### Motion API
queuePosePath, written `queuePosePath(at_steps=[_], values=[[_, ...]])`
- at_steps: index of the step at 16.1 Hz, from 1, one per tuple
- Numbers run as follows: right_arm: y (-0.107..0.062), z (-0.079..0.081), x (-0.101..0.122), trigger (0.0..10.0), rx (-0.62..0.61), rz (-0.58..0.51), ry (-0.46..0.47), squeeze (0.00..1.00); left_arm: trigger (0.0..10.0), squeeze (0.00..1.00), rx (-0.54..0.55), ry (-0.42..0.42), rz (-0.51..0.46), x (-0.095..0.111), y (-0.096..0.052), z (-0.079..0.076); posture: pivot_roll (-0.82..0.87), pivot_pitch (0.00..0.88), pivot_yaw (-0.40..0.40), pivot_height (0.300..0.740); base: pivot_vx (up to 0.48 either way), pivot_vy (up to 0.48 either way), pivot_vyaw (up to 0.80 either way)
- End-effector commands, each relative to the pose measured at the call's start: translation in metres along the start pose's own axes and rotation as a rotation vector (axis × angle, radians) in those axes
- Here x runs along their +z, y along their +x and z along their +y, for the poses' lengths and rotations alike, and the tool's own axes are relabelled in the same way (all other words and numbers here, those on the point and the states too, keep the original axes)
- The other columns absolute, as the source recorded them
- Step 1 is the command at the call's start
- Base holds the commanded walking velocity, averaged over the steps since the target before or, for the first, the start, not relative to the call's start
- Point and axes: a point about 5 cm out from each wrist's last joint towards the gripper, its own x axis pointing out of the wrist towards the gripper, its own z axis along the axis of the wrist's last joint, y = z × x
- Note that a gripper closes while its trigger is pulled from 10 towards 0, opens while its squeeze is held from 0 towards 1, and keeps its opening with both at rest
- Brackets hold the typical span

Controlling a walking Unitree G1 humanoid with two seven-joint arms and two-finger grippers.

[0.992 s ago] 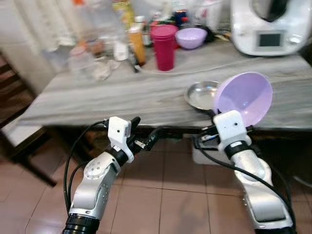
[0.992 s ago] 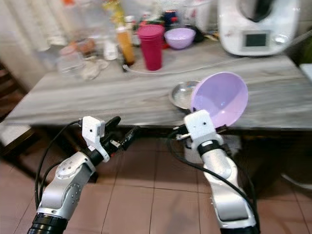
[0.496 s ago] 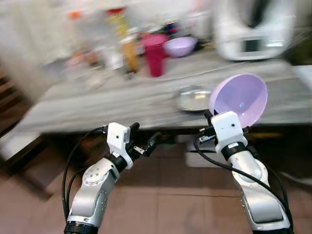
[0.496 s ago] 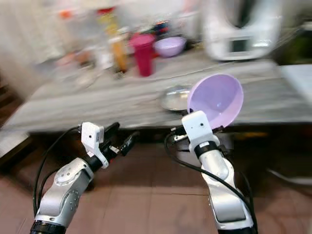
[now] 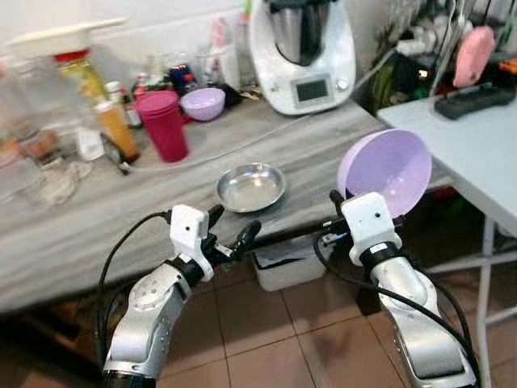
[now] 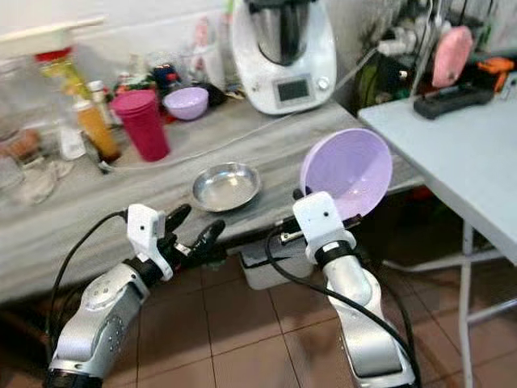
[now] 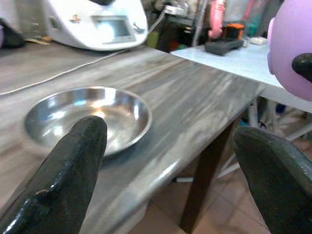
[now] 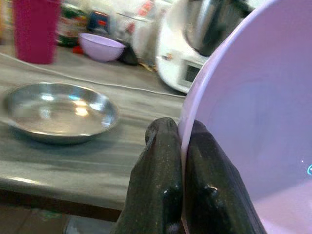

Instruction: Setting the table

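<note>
The right gripper (image 8: 179, 146) pinched the rim of the lilac plastic bowl (image 5: 386, 171), held tilted right of the steel dish (image 5: 251, 186). The left gripper (image 5: 233, 234) was empty, spread. Level the bowl before placing.

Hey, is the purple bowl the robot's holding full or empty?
Empty. The purple bowl is tipped on edge in the right gripper, its bare inside facing the head camera.
</note>
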Motion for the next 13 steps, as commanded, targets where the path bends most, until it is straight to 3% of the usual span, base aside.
queuePosePath(at_steps=[1,9,13], values=[[0.0003,-0.0066,0.0041,10.0,-0.019,-0.019,-0.02,0.0,10.0,0.0,-0.032,0.007,-0.016,0.0057,0.0052,-0.006,-0.28,0.0,0.149,0.74,0.48,0.0,0.77],[-0.001,-0.0043,0.0059,10.0,-0.007,-0.032,-0.006,0.0,10.0,0.0,-0.024,0.02,-0.014,0.0064,0.0048,-0.0061,-0.28,0.0,0.148,0.74,0.403,0.0,0.55],[-0.0013,-0.003,0.009,10.0,0.017,-0.046,-0.005,0.0,10.0,0.0,0.023,0.019,-0.034,0.0096,0.0026,-0.0024,-0.28,0.0,0.143,0.74,0.073,0.0,0.0]])
